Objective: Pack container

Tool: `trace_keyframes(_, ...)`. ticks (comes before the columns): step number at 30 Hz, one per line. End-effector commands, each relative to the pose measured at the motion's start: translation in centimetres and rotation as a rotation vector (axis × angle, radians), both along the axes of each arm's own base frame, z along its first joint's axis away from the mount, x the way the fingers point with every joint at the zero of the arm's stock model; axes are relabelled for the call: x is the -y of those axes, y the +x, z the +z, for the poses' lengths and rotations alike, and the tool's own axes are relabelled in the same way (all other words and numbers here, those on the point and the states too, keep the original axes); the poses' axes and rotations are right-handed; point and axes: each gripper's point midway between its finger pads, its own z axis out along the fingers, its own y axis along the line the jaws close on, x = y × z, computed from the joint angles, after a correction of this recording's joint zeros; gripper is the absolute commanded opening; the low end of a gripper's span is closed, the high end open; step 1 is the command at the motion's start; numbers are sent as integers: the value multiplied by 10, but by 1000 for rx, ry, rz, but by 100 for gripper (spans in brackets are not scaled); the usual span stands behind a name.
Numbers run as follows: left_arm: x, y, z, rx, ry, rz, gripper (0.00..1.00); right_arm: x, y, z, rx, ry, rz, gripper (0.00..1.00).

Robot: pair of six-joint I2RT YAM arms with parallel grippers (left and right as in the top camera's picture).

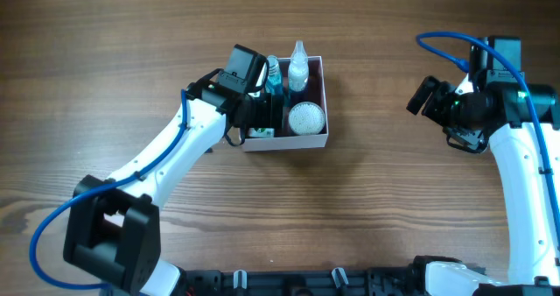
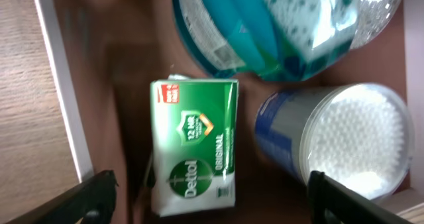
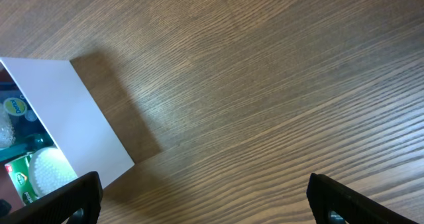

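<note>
Black and spread wide, the fingers of the left gripper [image 2: 212, 201] hang inside the container [image 1: 289, 143]. This is the square, shallow box with thin white walls and a dusty-pink inside, and it stands on the brown wooden table [image 1: 394, 208], a little behind the centre. The jaws hold nothing; between them lies a green cardboard soap box [image 2: 193, 148]. Just beside it is a round clear tub of white cotton buds [image 2: 344, 141]. Behind these, at the far wall, two plastic bottles [image 2: 265, 32], one of them blue-green, are packed close together. Well apart on the right, the right gripper [image 3: 209, 204] is wide open too, and empty above bare wood.

I judge the container light in itself but loaded, and its thin walls easy to bend. It is better to pinch one wall near a corner, where it is stiffer, than in the middle.
</note>
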Motion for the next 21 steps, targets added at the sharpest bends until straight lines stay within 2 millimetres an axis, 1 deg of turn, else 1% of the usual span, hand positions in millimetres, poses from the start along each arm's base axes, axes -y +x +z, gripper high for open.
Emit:
trace_keyframes(1,-31,0,30,79,95,84,100,-2,-2,-3,-11,12,14,100)
trace_keyframes(2,-44,-3,41,91,109,148,100,-2,-2,-3,-11,12,14,100)
trace_keyframes(3,-53,-6,48,96,110,193,100,-2,-2,-3,-11,12,14,100)
trace_keyframes(6,-88,-21,78,95,56,415,100,-2,-1,-3,-10,12,14,100)
trace_keyframes(8,-114,-34,95,79,-28,635,100,-2,0,-3,-7,11,14,100)
trace_keyframes(9,-123,-38,100,71,-56,710,100,-2,0,-2,-5,11,13,100)
trace_keyframes(10,-143,-49,111,42,-162,918,100,-2,0,-2,-4,12,13,100)
trace_keyframes(12,-149,-53,116,31,-208,965,100,-2,0,-2,-4,12,14,100)
trace_keyframes(14,-155,-54,115,25,-216,986,100,-2,0,-2,-3,11,16,100)
trace_keyframes(16,-159,-56,104,-14,-226,1061,100,-2,0,-2,-3,11,16,100)
trace_keyframes(21,-168,-67,51,-193,-232,1340,100,-2,0,-2,-5,9,21,100)
